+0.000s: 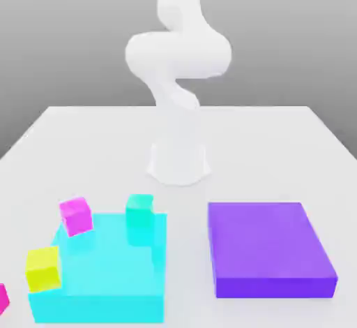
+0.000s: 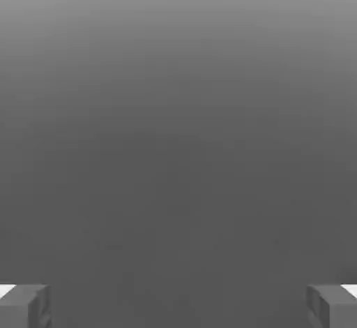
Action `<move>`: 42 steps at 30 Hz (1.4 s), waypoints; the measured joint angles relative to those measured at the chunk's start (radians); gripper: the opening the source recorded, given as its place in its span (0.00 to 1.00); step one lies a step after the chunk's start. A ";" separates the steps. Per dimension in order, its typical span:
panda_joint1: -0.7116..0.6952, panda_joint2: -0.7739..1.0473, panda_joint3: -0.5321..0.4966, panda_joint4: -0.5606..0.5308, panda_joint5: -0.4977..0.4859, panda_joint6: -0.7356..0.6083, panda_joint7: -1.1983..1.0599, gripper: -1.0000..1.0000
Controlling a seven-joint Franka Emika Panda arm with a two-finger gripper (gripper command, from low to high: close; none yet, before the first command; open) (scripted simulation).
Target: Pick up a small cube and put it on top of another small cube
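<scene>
A: Here is the table (image 1: pixel 279 138), pale and wide across the middle of the exterior view, with the white arm (image 1: pixel 178 61) standing tall at centre frame. Nothing is stacked so far, as I read it.

B: Agreed. The hot-pink cube (image 1: pixel 2 297) with the reddish tint sits at the far lower left edge of the frame, half cut off, on the table just beside the cyan block (image 1: pixel 104 278). It is untouched and well away from the arm.

A: And on that cyan block?

B: Three small cubes. The purplish magenta cube (image 1: pixel 75 215) is at its upper left corner, a bit tilted. The teal cube (image 1: pixel 140 211) is at the upper right corner, and the yellow cube (image 1: pixel 43 269) is on the left edge, lower down. Each stands alone, with nothing on top.

A: The purple slab (image 1: pixel 268 250) at lower right lies bare too. So I judge the whole job is ahead: reach, grasp, lift, place.

B: Now the gripper (image 2: pixel 178 309). In the hand view one grey fingertip (image 2: pixel 24 306) peeks in at the lower left corner, and its partner at the lower right corner.

A: That is spread as wide as can be, with only empty grey between them.

B: Right, released, gripping nothing and touching nothing.
</scene>
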 joint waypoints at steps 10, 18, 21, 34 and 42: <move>-0.253 0.373 0.079 0.047 -0.155 0.065 0.449 0.50; -0.376 0.661 0.043 0.082 -0.230 0.120 0.768 0.50; -0.420 0.764 0.024 0.093 -0.224 0.147 0.865 0.50; -0.547 1.176 -0.028 0.141 0.017 0.303 1.101 0.50; -0.550 1.278 -0.028 0.163 0.023 0.383 1.104 0.00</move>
